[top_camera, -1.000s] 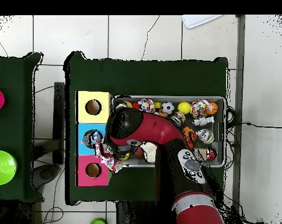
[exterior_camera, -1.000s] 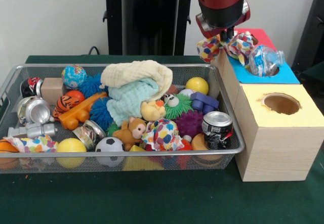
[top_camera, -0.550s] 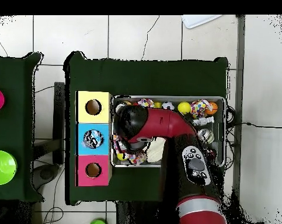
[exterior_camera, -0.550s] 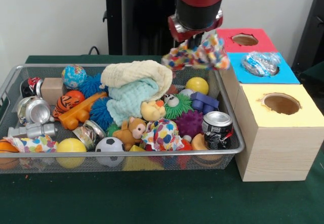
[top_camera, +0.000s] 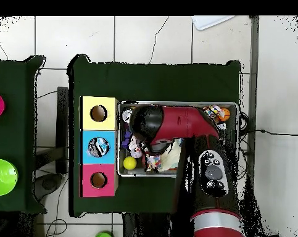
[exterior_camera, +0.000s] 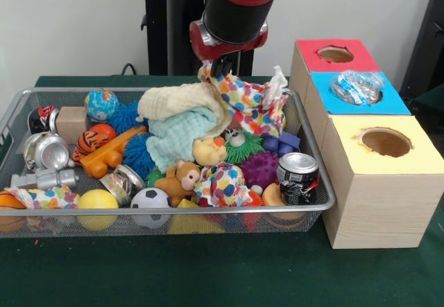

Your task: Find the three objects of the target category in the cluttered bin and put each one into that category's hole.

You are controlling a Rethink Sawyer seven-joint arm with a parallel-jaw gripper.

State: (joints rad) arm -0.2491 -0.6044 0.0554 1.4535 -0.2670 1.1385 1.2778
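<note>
In the front view my gripper (exterior_camera: 220, 67) hangs over the back right part of the wire bin (exterior_camera: 173, 211). It is shut on a colourful spotted cloth (exterior_camera: 251, 103), which trails down to the right onto the toys. In the overhead view the arm hides the gripper; a bit of the cloth (top_camera: 152, 162) shows below it. Two more spotted cloths lie in the bin, one at front centre (exterior_camera: 223, 184) and one at front left (exterior_camera: 45, 197). The red box (exterior_camera: 313, 63), blue box (exterior_camera: 378, 103) and yellow box (exterior_camera: 388, 175) stand to the right of the bin.
A crumpled plastic bottle (exterior_camera: 357, 86) sits in the blue box's hole. A cream towel (exterior_camera: 184, 101) and a pale green towel (exterior_camera: 182, 135) are heaped mid-bin. Balls, spiky toys, a plush bear (exterior_camera: 182, 179) and cans (exterior_camera: 298, 177) fill the bin.
The gripper has swung left from over the red and blue boxes back above the bin, carrying the spotted cloth, which now rests partly on the toys.
</note>
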